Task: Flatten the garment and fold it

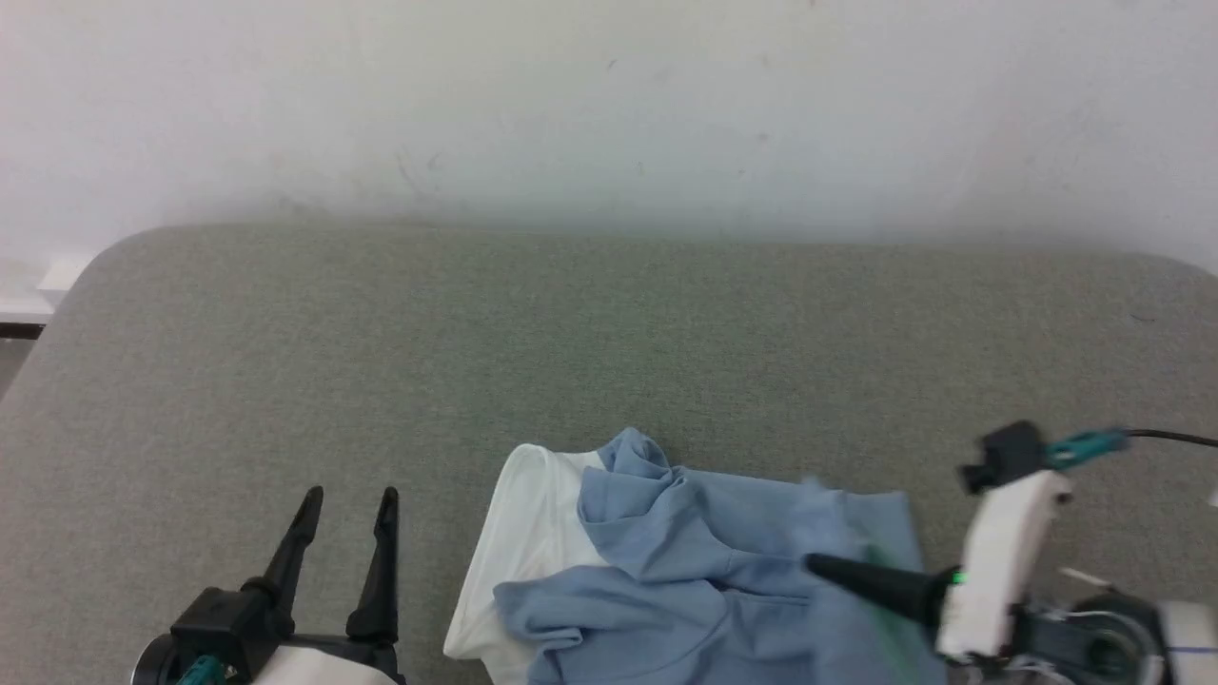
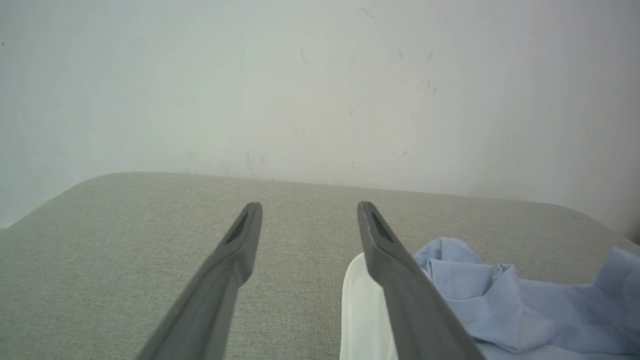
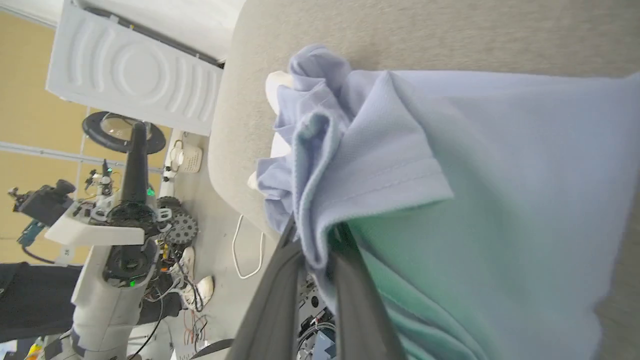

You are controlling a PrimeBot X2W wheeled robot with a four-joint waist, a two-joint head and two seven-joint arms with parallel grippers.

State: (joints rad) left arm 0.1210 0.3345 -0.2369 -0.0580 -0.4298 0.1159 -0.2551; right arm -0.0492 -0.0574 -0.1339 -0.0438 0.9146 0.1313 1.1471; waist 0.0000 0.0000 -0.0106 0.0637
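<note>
The garment [image 1: 685, 552], a light blue shirt with a white part [image 1: 533, 533] at its left side, lies crumpled at the near middle of the grey cloth-covered table [image 1: 609, 323]. My right gripper [image 1: 814, 563] reaches in from the right, and in the right wrist view its fingers [image 3: 315, 240] are shut on a hemmed edge of the garment [image 3: 450, 150]. The left gripper [image 1: 351, 499] stands open to the left of the shirt, apart from it. Between its fingers [image 2: 310, 207] there is nothing, and the garment [image 2: 500, 300] lies just right of them. Collar, placket and logo are hidden in the folds.
A pale wall [image 1: 609, 95] rises behind the table's far edge. The table's rounded left corner [image 1: 105, 257] is near a white ledge. In the right wrist view the floor beyond the table edge holds cables [image 3: 245, 250] and a white panel [image 3: 135, 75].
</note>
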